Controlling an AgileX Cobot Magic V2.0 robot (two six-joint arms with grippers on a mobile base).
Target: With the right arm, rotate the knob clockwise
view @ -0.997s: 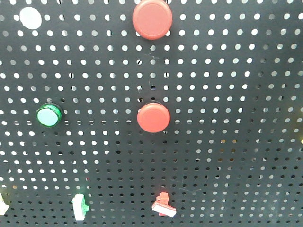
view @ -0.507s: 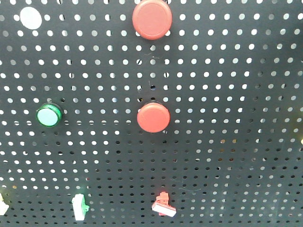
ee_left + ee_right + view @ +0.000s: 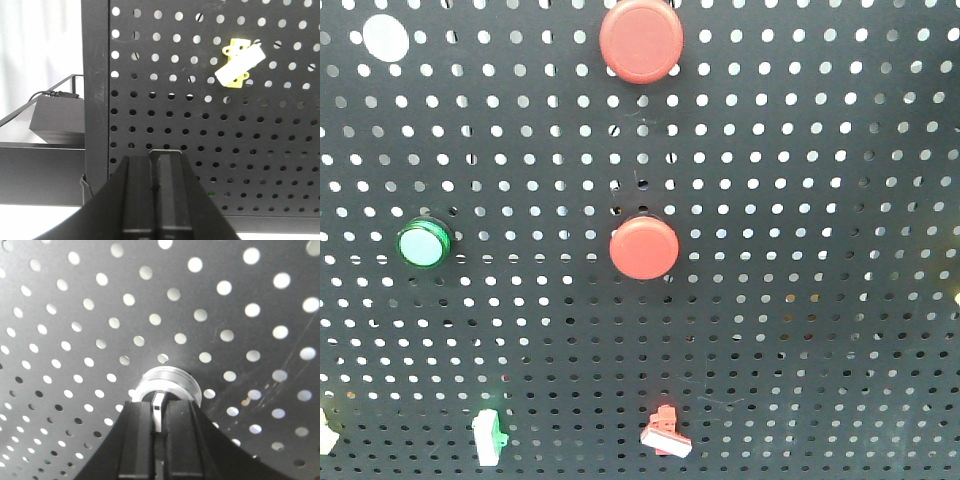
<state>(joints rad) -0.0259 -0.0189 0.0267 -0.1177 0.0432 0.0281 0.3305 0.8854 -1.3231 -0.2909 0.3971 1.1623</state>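
Right pincer [image 3: 158,411] pinching knob [image 3: 170,377] tab against pegboard [image 3: 150,295]; left pincer [image 3: 154,192] pressed together below yellow clip [image 3: 240,62].

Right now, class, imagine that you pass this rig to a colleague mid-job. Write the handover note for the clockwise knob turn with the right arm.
Right gripper: fingers shut on the white tab of the knob, which is mounted on the black pegboard.
Left gripper: fingers shut, holding nothing, pointed at the pegboard's lower part, away from the job.
Done: the knob is grasped.
Left: the clockwise turn, then release. These views do not show how far the knob is turned.
The front view shows neither arm nor the knob.
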